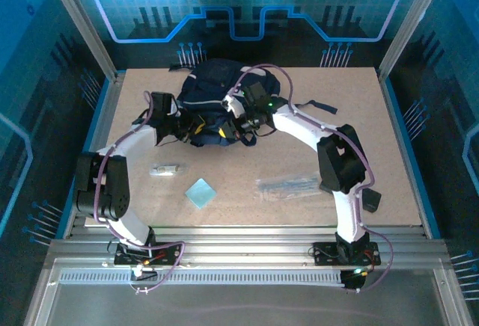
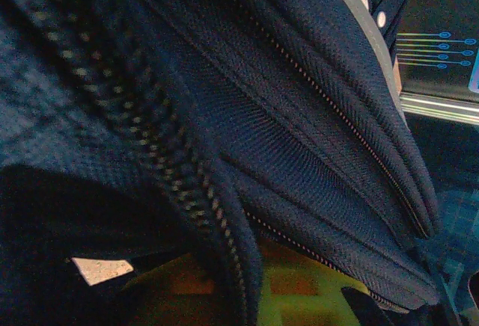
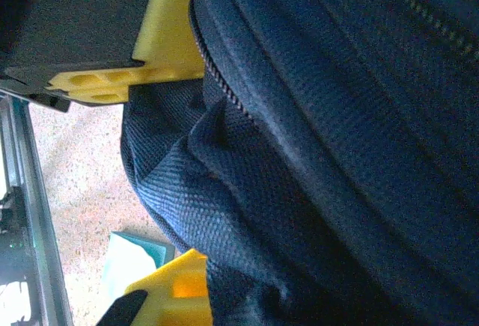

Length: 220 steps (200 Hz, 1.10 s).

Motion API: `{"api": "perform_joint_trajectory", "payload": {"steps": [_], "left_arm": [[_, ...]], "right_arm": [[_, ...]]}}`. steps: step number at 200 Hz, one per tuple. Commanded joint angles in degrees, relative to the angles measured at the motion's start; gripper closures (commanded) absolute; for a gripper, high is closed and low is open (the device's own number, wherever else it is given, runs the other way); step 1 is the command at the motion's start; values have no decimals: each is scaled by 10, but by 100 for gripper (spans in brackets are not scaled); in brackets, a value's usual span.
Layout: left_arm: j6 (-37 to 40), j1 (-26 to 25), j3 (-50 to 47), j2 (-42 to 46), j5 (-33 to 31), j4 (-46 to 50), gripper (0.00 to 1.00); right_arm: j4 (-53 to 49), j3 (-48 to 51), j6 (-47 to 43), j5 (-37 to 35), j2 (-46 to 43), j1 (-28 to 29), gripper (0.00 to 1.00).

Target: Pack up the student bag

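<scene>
Both left gripper (image 1: 185, 125) and right gripper (image 3: 176, 176) are pinched on student bag (image 1: 213, 83) fabric, seemingly; between them, its mouth must be spread.

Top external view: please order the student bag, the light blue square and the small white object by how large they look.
1. student bag
2. light blue square
3. small white object

Both arms arch inward, left end effector (image 1: 182, 126) and right end effector (image 1: 245, 122) clamped tight, facing each other.

Blue circuit-patterned walls (image 1: 314, 1), pale tabletop (image 1: 355, 90)
</scene>
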State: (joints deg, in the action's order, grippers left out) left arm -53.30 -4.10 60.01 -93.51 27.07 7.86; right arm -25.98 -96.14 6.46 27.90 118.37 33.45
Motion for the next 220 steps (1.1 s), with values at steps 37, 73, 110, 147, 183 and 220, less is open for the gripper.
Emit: {"api": "perform_joint_trajectory", "payload": {"steps": [37, 73, 110, 147, 183, 220], "left_arm": [[66, 46, 39, 9, -23, 22, 100], [77, 58, 57, -7, -24, 29, 100], [83, 59, 61, -2, -24, 39, 100], [83, 68, 57, 5, -21, 41, 100], [89, 81, 60, 23, -12, 49, 100], [82, 82, 52, 34, 19, 58, 100]], "right_arm": [[-225, -72, -133, -148, 16, -28, 100], [-250, -63, -125, -192, 20, -36, 100], [-264, -78, -110, -386, 40, -22, 100], [-230, -59, -105, -345, 34, -33, 100], [-179, -57, -99, -454, 70, -75, 100], [-127, -139, -95, -425, 132, -124, 100]]}}
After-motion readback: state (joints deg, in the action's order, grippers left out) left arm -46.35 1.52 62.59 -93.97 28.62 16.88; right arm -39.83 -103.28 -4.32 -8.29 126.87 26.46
